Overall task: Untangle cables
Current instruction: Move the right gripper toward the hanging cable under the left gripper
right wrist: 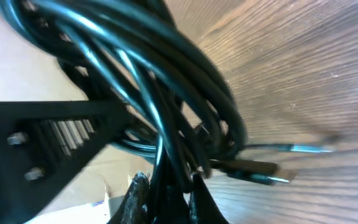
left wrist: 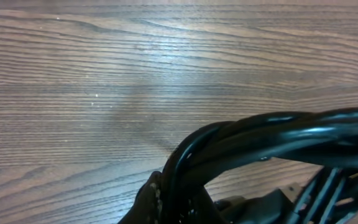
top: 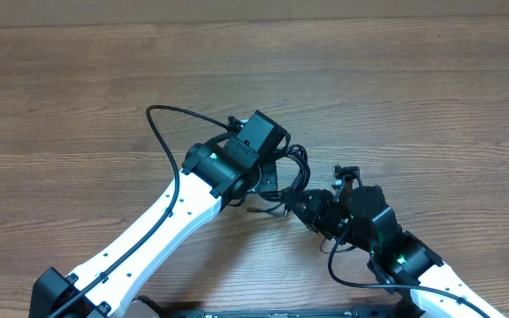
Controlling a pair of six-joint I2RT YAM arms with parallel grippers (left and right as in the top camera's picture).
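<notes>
Overhead: I find the cables (top: 297,166) as one knotted black bundle held above the near middle of the bench (top: 414,79), between the left pincer (top: 270,181) and the right pincer (top: 307,208), which meet at it. Left wrist: the left pincer is clamped narrow on a twisted arch of cords lifted off the bench. Right wrist: the right pincer is closed on several strands, and the plug ends (right wrist: 253,168) trail to the right. I judge the cords light, limp and slick, best gripped just behind a plug. No containers in view.
</notes>
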